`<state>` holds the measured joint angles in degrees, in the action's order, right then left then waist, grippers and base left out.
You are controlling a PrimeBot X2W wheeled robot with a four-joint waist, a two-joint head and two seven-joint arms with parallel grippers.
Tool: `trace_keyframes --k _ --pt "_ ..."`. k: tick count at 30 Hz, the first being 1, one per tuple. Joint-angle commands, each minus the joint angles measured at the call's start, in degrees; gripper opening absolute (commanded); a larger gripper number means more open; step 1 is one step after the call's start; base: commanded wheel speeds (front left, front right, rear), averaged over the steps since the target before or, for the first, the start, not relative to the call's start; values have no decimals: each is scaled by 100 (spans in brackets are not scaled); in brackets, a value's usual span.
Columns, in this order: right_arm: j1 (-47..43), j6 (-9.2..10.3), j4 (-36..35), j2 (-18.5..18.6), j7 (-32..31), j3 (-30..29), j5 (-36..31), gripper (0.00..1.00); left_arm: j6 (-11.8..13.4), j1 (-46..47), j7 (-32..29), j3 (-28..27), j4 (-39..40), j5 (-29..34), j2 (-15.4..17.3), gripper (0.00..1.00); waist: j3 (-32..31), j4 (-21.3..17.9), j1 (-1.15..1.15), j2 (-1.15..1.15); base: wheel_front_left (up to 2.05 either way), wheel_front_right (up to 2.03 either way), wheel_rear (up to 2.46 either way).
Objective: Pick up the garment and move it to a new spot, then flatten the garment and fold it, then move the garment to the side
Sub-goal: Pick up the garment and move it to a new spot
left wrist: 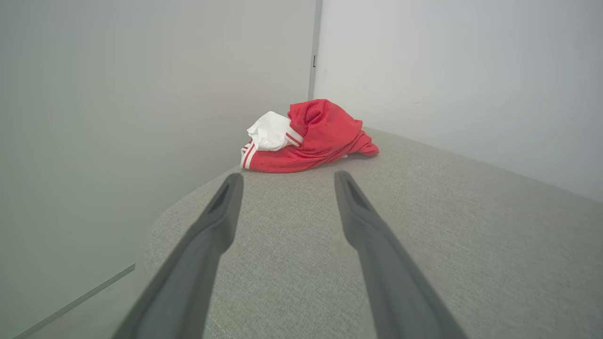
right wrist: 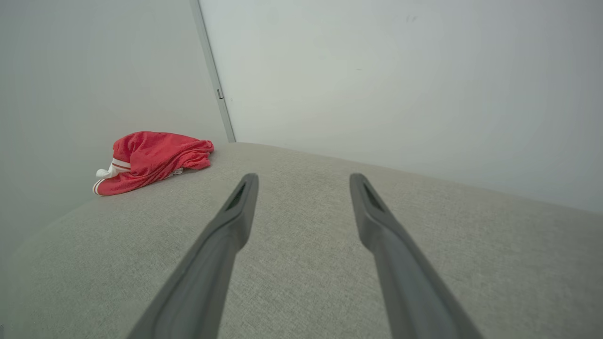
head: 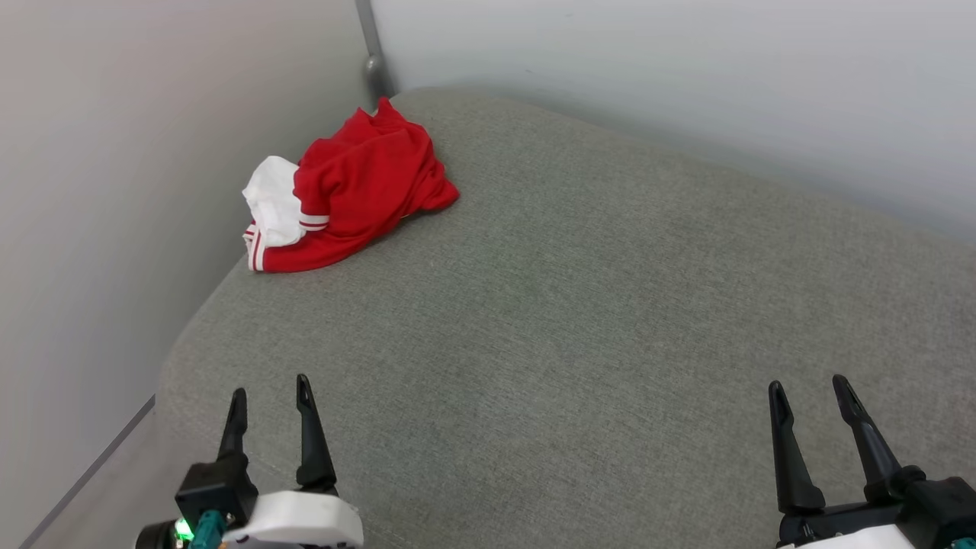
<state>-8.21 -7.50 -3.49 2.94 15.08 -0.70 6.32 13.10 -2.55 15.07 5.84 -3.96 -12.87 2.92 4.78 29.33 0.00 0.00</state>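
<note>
Garment (head: pixel 358 191) crumpled well ahead of left hand (head: pixel 271 386), farther from right hand (head: pixel 807 382)

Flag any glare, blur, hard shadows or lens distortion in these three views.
Head view: soft even light, no glare, shirt sharp, only a faint shadow under it on the cushion. Left wrist view: left gripper looms large and slightly soft near the lens, wide-angle stretch. Right wrist view: right gripper stretched likewise, wall seam leans, shirt crisp.
</note>
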Motion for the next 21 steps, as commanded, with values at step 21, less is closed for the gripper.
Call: trace_keyframes --k 21 --pt "879 2 -474 -11 14 -168 -515 100 -1180 3880 -217 -1839 -1356 -24 1414 100 1599 -1112 0 0 0 0 0"
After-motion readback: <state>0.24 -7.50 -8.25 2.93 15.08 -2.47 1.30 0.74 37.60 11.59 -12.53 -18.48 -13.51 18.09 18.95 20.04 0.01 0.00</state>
